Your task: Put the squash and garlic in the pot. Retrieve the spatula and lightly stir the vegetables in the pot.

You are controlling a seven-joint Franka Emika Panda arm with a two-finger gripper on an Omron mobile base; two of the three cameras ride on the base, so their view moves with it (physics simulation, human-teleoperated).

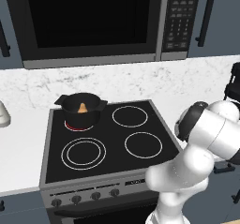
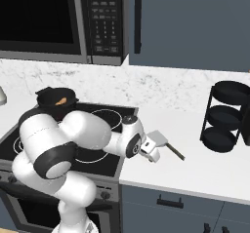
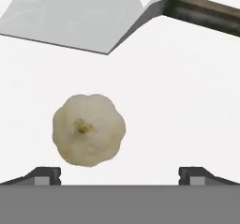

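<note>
On the stove's back left burner stands the black pot (image 1: 80,109) (image 2: 55,100), with the tan-orange squash (image 1: 82,108) (image 2: 61,101) lying inside it. The beige garlic (image 3: 88,130) rests on the white counter right of the stove. My gripper (image 2: 152,157) (image 3: 119,176) hangs open straight above the counter. The bulb lies below and ahead of the two fingertips (image 3: 47,175), nearer the left one, untouched. Just beyond the garlic lies the spatula, its pale grey blade (image 3: 70,17) (image 2: 157,138) flat on the counter and its dark handle (image 3: 206,12) (image 2: 175,152) running off to the right.
The black stovetop (image 1: 140,124) has three bare ringed burners. A black three-tier rack (image 2: 227,115) stands at the counter's right end. The microwave (image 1: 93,21) hangs over the stove. A pale object (image 1: 2,115) sits at the left counter edge.
</note>
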